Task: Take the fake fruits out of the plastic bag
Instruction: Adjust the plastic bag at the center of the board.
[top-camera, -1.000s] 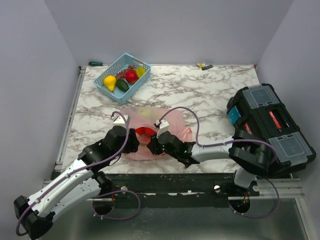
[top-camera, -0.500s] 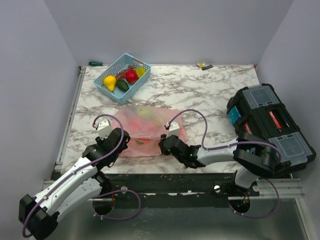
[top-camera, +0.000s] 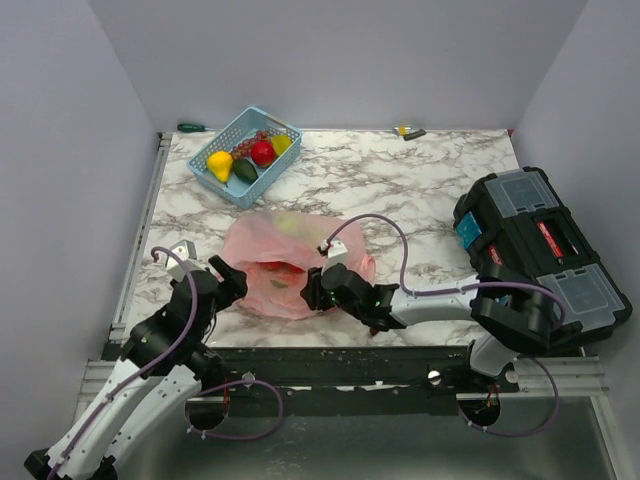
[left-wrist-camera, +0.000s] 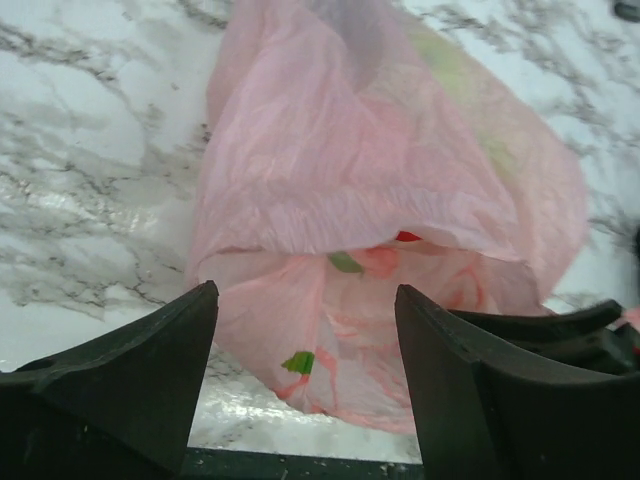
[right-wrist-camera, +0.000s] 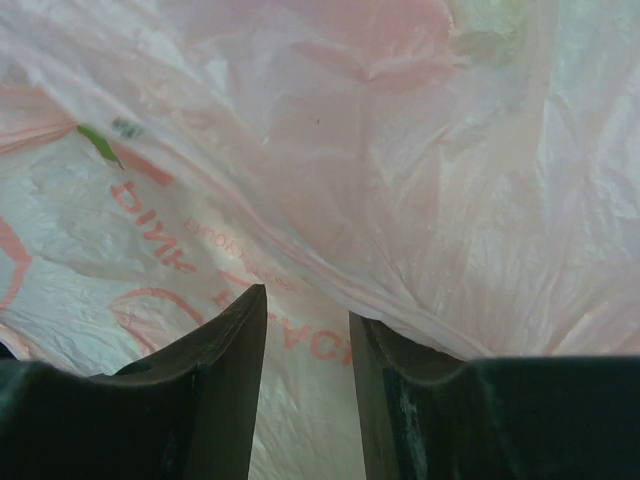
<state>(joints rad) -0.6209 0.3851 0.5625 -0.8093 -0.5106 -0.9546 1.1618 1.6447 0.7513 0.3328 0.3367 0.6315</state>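
The left pincer (left-wrist-camera: 305, 295) hangs with jaws wide apart and empty; just ahead of it the plastic bag (left-wrist-camera: 340, 170) lies on the bench (left-wrist-camera: 80, 200), mouth gaping toward it, fake fruits (left-wrist-camera: 405, 237) inside; the right pincer (right-wrist-camera: 307, 305), jaws narrowly apart, noses against the film, and I cannot tell whether it grips; the step looks like opening the mouth; next, one pincer must reach in for a fruit.

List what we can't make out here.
- Fruits in the bag: top and left wrist views, pink film hides count and kind.
- Right gripper tips: top view, its own wrist covers them.
- Yellow item at table's far edge: top view, too small to name.
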